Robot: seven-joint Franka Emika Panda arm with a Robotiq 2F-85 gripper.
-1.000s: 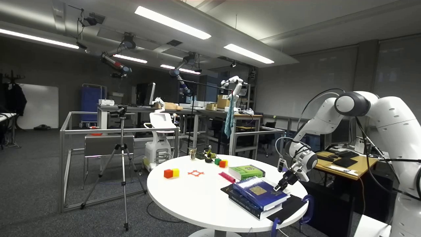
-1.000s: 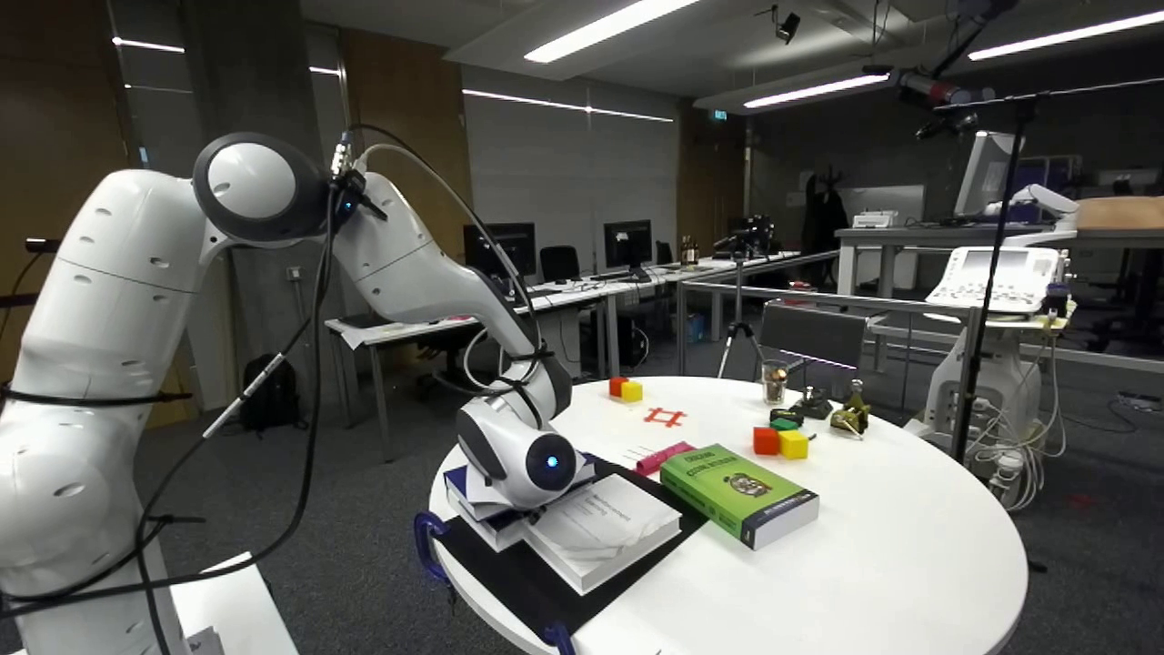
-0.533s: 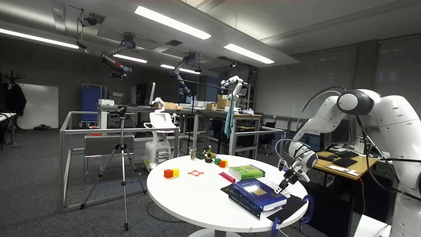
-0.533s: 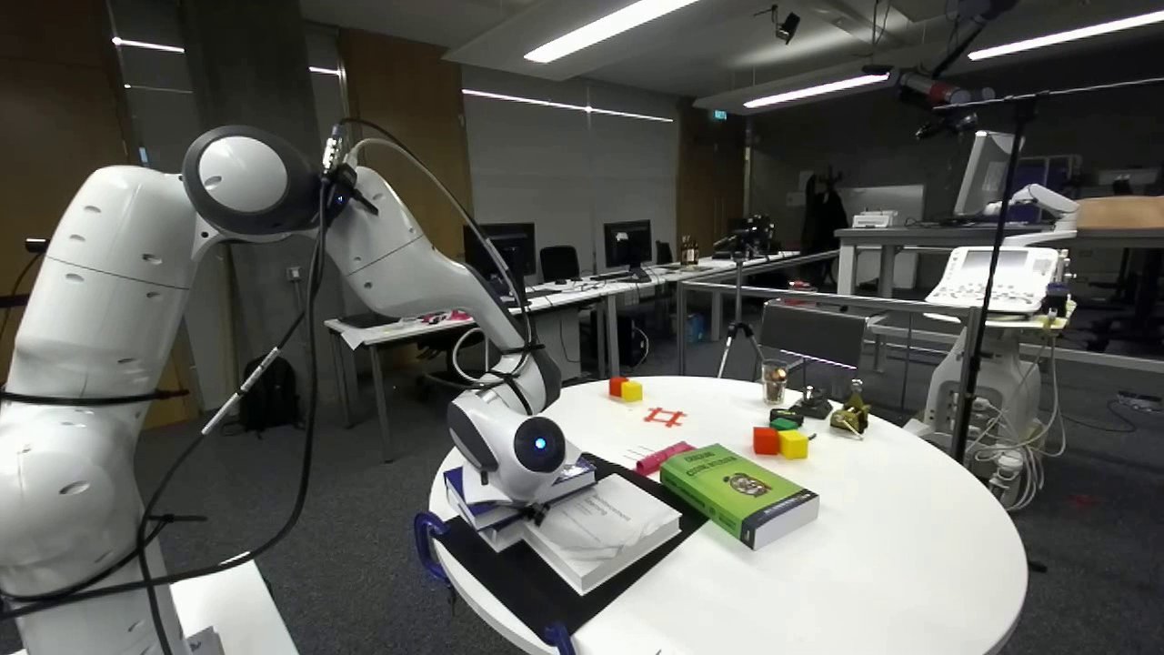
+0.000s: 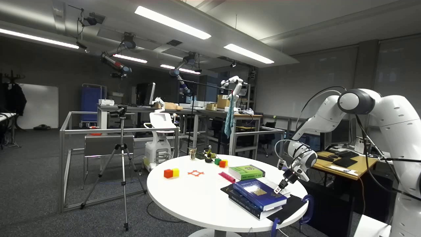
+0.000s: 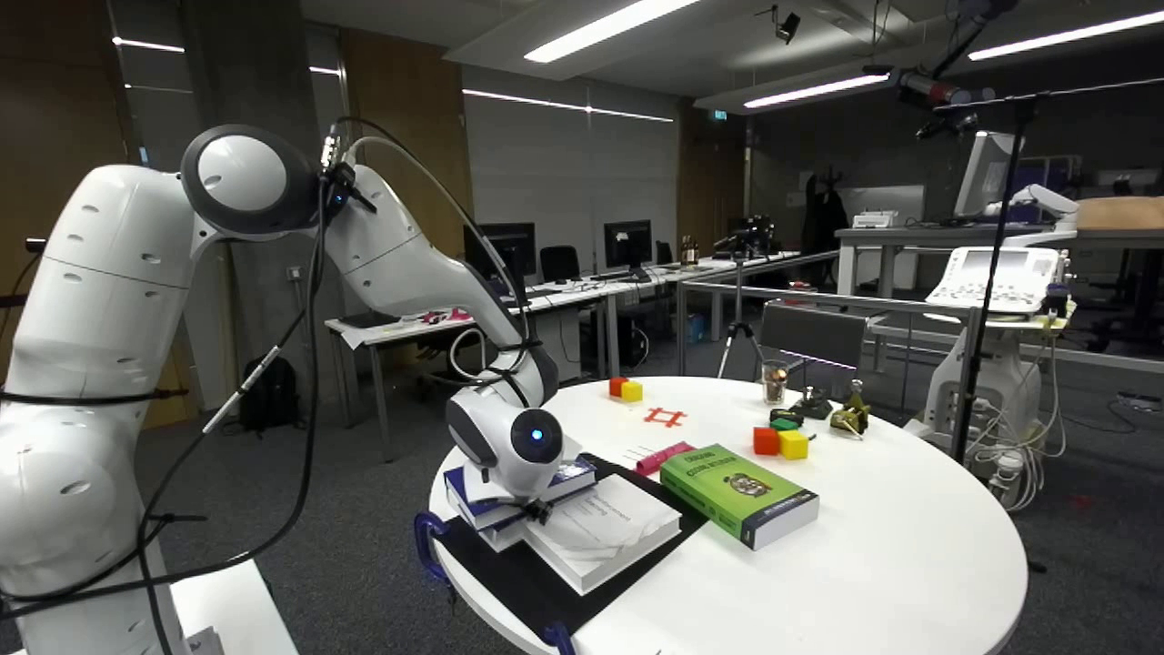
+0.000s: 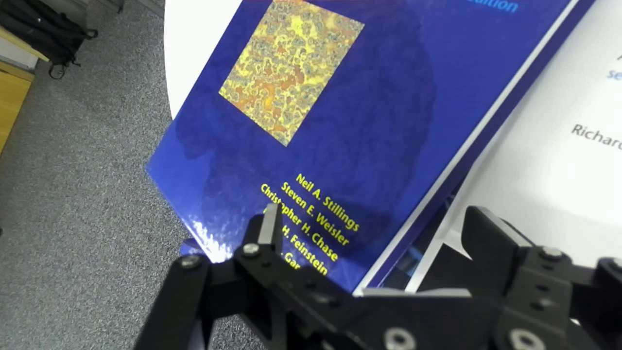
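My gripper (image 7: 374,214) stands open above the near edge of a blue hardback (image 7: 384,126), nothing between its fingers. In the wrist view one finger overlaps the cover; the other is over a pale book (image 7: 549,160) alongside. Whether either fingertip touches a book, I cannot tell. The blue book lies slightly askew on a dark blue book (image 5: 245,206), both resting on a black mat (image 5: 294,208). In an exterior view the gripper (image 5: 279,189) tilts down at the blue book's edge; elsewhere the wrist largely hides the gripper. A thick green book (image 6: 727,487) is past the pale one.
Purple clamps (image 5: 308,210) stick up at the rim of the round white table (image 5: 190,200). A pink roll (image 5: 227,177), a red lattice piece (image 5: 196,173), red (image 5: 168,173) and yellow cubes (image 5: 176,172), a glass (image 6: 774,387) and small figures (image 6: 851,417) stand farther off.
The arm has drawn slightly down and back above the books. The top blue book has come down at one edge and lies flatter on the book below. The gripper has stayed open.
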